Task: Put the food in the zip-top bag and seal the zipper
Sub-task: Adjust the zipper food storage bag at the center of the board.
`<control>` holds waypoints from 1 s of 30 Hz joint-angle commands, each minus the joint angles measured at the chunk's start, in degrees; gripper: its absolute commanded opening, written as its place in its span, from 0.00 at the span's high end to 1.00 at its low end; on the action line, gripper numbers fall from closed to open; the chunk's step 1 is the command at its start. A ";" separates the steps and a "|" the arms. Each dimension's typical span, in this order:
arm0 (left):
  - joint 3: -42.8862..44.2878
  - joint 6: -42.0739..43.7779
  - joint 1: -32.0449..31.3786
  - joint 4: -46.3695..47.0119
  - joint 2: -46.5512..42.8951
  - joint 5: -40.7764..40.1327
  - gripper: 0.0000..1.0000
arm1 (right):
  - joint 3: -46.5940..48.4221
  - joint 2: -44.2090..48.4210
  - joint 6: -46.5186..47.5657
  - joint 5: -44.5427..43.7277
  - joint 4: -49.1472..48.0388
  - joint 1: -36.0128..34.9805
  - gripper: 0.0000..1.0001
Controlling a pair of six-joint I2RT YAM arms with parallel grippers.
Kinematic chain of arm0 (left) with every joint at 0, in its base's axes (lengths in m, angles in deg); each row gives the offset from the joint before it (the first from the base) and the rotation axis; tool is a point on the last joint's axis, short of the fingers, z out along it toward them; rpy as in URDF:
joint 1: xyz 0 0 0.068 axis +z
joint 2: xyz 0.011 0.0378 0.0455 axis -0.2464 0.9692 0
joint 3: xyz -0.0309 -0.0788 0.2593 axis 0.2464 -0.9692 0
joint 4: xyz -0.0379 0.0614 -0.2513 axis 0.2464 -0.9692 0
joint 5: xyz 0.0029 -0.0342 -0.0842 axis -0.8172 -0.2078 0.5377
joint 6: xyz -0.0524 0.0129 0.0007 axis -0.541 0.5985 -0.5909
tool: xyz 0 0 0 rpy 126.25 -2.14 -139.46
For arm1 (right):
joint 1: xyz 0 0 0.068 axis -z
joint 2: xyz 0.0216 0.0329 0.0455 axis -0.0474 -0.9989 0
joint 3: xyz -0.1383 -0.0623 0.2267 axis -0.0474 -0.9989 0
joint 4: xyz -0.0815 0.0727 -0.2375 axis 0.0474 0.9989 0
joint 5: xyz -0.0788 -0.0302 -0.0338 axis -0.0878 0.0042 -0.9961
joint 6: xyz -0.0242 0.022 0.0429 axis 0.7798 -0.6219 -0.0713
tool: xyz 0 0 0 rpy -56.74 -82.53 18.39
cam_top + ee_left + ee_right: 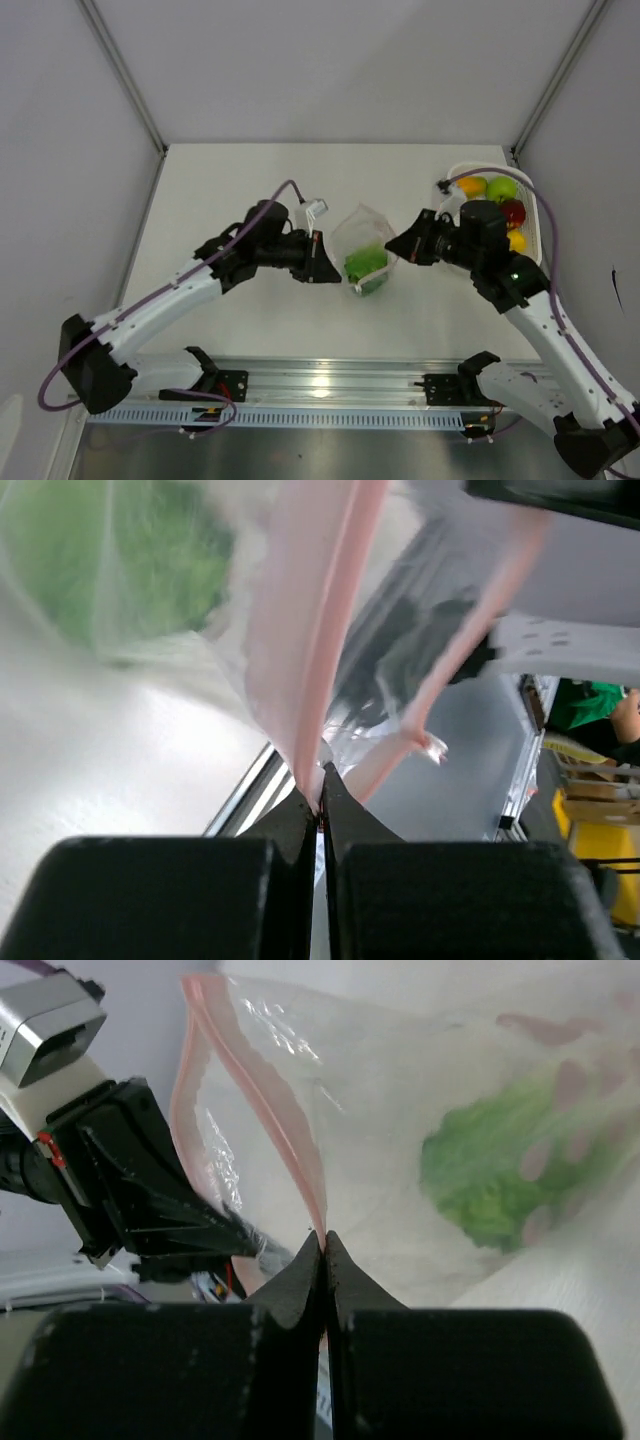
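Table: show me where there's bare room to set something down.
Bare: the far-left table beyond the left gripper, and the near strip between zip-top bag and rail. Crowded: centre, where it and the right gripper pinch the bag, and the basket corner.

**White table, two things on it**

The table (pixel 230 190) is a plain white sheet, walled by pale panels at 9, 12 and 3 o'clock. A metal rail (pixel 330 385) runs along its edge at 6 o'clock. A white mesh basket (pixel 470 168) sits in the corner at 2 o'clock, holding fruit (pixel 502 187). Just right of centre is a clear bag (pixel 362 232) with a green cabbage (pixel 366 265) inside. Its lower end seems to rest on the table, well apart from the basket.
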 commanded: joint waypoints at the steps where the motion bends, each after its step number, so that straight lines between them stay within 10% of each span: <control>1: -10.02 -3.47 0.31 3.98 2.76 0.88 0.99 | -10.03 -2.13 -4.11 2.48 -4.37 -2.49 1.00; 13: 22.90 0.57 0.31 -6.03 11.02 2.28 0.99 | 9.91 -7.86 2.13 -3.23 2.84 -3.56 1.00; 22: 1.07 -1.80 0.31 -0.67 8.73 3.51 0.99 | -3.52 -1.43 -1.82 -2.98 0.65 -3.56 1.00; 30: 5.49 -0.32 0.31 -1.53 6.89 1.41 0.99 | -2.94 -4.68 -0.78 -2.35 -0.51 -3.56 1.00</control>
